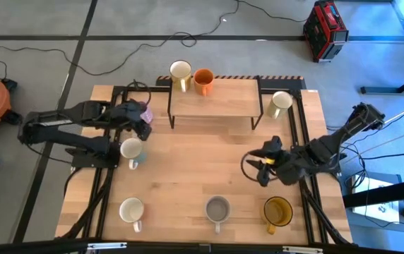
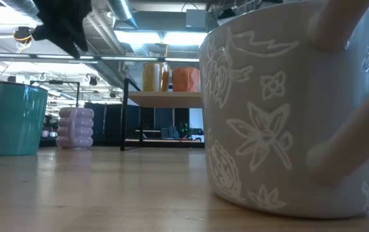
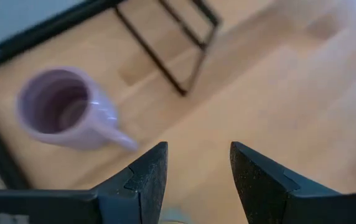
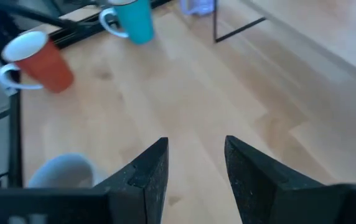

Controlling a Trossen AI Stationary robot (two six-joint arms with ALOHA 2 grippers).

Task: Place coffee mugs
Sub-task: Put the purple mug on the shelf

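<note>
The lilac mug point(image 1: 146, 111) point(image 3: 66, 109) stands on its base on the table by the rack's left leg. My left gripper point(image 1: 144, 127) point(image 3: 198, 155) hovers open just near of it and touches nothing; it also shows high up in the low view point(image 2: 62, 22). My right gripper point(image 1: 257, 168) point(image 4: 195, 149) hangs open over bare table right of centre. A cream mug point(image 1: 180, 70) and an orange mug point(image 1: 203, 80) stand on the rack's top. Along the near edge stand a red, white-lined mug point(image 1: 131, 210), a grey mug point(image 1: 217, 208) and an amber mug point(image 1: 277, 210).
A teal mug point(image 1: 131, 149) point(image 4: 131, 18) stands below my left gripper, and another cream mug point(image 1: 281, 102) stands right of the rack point(image 1: 215, 106). The rack's black legs stand at the table's far middle. Bare wood lies between the two grippers at the table's centre.
</note>
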